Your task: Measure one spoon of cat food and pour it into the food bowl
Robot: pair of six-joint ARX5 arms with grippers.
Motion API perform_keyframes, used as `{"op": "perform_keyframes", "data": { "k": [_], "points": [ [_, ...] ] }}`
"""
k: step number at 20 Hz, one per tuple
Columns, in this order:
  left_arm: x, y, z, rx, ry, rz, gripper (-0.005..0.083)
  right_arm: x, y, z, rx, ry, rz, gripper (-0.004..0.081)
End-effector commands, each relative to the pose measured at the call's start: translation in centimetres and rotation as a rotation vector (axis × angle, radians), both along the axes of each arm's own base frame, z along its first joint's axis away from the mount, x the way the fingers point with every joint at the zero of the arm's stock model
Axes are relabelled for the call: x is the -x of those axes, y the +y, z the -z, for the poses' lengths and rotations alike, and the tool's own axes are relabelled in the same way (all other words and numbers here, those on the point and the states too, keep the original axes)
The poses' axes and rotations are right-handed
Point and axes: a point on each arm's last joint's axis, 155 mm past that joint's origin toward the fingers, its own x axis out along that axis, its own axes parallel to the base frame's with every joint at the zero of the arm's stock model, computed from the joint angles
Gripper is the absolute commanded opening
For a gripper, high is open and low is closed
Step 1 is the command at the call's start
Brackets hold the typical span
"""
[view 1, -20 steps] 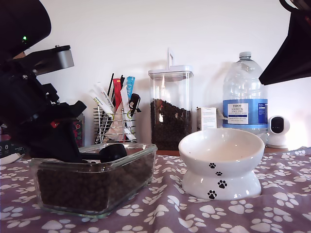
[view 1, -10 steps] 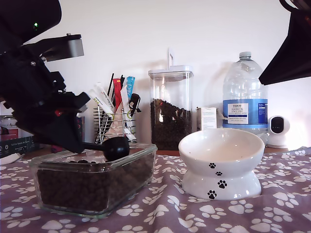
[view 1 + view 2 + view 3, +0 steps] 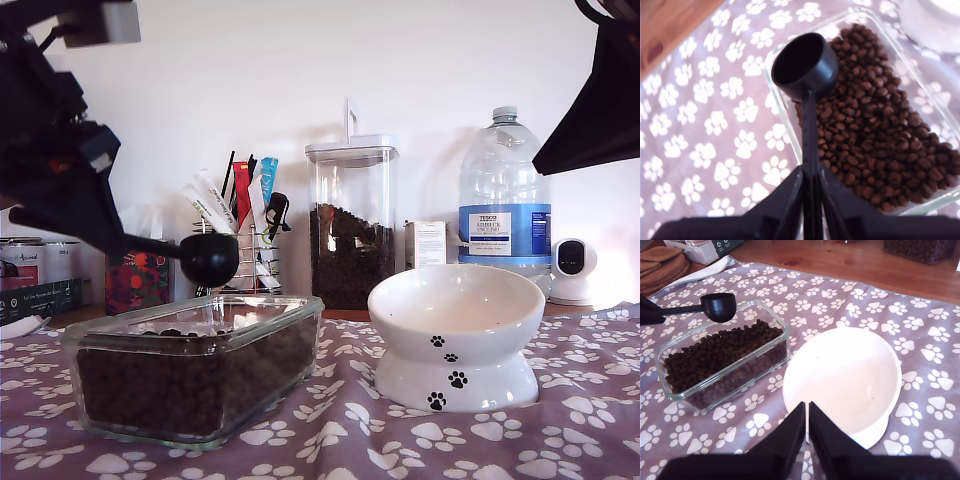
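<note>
While most of the arm runs off the exterior view's left edge, my first pincer [image 3: 809, 187] is clamped on the handle of the spoon [image 3: 208, 257], whose cup hangs clear above the glass dish [image 3: 200, 400] of cat food [image 3: 870, 130]. Seen from the first wrist view, the cup looks empty. My second pincer [image 3: 806, 427], fingers together on nothing, hovers at the near rim of the food bowl [image 3: 455, 335], which stands at 3 o'clock of the dish with a clear gap of paw-print cloth [image 3: 560, 430] on the bench between them. Behind, a water bottle [image 3: 504, 205] reads "TESCO"; the finer print and a small carton [image 3: 427, 243] are illegible.
</note>
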Motion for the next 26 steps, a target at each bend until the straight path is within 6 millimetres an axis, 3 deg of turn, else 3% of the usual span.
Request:
{"op": "perform_keyframes", "data": {
  "k": [1, 5, 8, 11, 14, 20, 26],
  "points": [
    [0.3, -0.5, -0.8, -0.035, -0.014, 0.052, -0.0019, 0.2, 0.1, 0.6, 0.004, 0.008, -0.005, -0.0011],
    [1.7, -0.6, -0.6, -0.095, 0.03, 0.121, -0.0019, 0.2, 0.1, 0.6, 0.003, 0.009, -0.005, -0.0011],
    [3.7, -0.5, -0.4, -0.033, 0.179, 0.082, -0.0019, 0.2, 0.1, 0.6, 0.003, 0.01, -0.006, -0.0011],
    [5.0, -1.0, -1.9, 0.106, 0.327, 0.041, -0.0019, 0.2, 0.1, 0.6, 0.003, 0.01, -0.006, -0.0011],
    [5.0, -2.2, -3.1, 0.295, 0.472, -0.041, -0.002, 0.2, 0.1, 0.6, 0.0, 0.011, -0.007, -0.0011],
    [4.7, -3.2, -0.2, 0.473, 0.794, -0.151, -0.002, 0.3, 0.2, 0.6, -0.002, 0.013, -0.01, -0.0011],
    [4.2, -2.5, 0.1, 0.655, 1.003, -0.213, -0.002, 0.3, 0.2, 0.6, -0.003, 0.013, -0.013, -0.0011]
  ]
}}
